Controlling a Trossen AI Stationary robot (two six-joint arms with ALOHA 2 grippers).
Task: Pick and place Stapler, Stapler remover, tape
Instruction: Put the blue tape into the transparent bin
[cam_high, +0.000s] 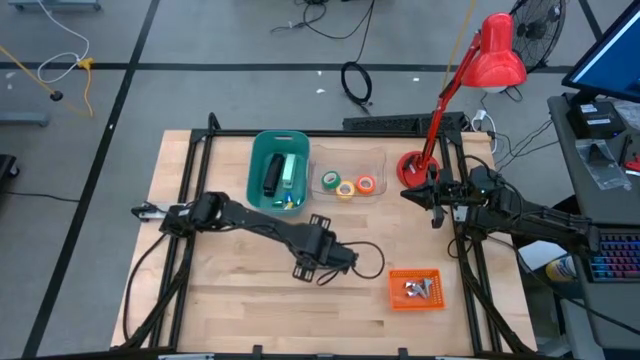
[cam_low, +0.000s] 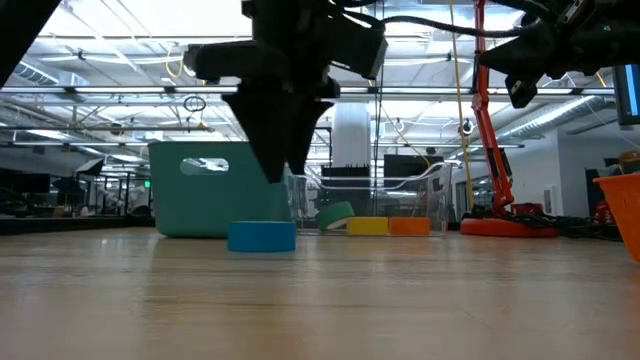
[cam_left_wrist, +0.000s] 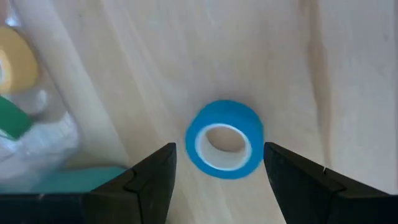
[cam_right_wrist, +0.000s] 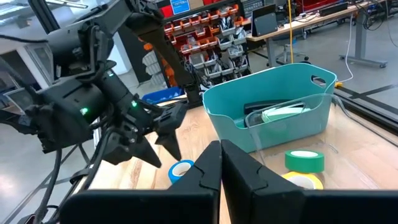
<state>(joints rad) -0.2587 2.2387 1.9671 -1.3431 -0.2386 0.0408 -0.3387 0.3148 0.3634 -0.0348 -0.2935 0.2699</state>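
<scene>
The left gripper (cam_left_wrist: 217, 180) hangs just above the blue tape roll (cam_left_wrist: 225, 138) with its fingers spread wide on both sides, not touching it. The blue roll lies flat on the wooden bench (cam_high: 220, 290), near the teal bin (cam_high: 262, 150) that holds the staplers, while the green (cam_high: 330, 181), yellow (cam_high: 346, 189) and orange-red (cam_high: 366, 184) rolls sit in the clear tray (cam_high: 378, 158). The right gripper (cam_right_wrist: 221, 163) waits up by the red lamp (cam_high: 497, 55), pinched closed and holding nothing.
</scene>
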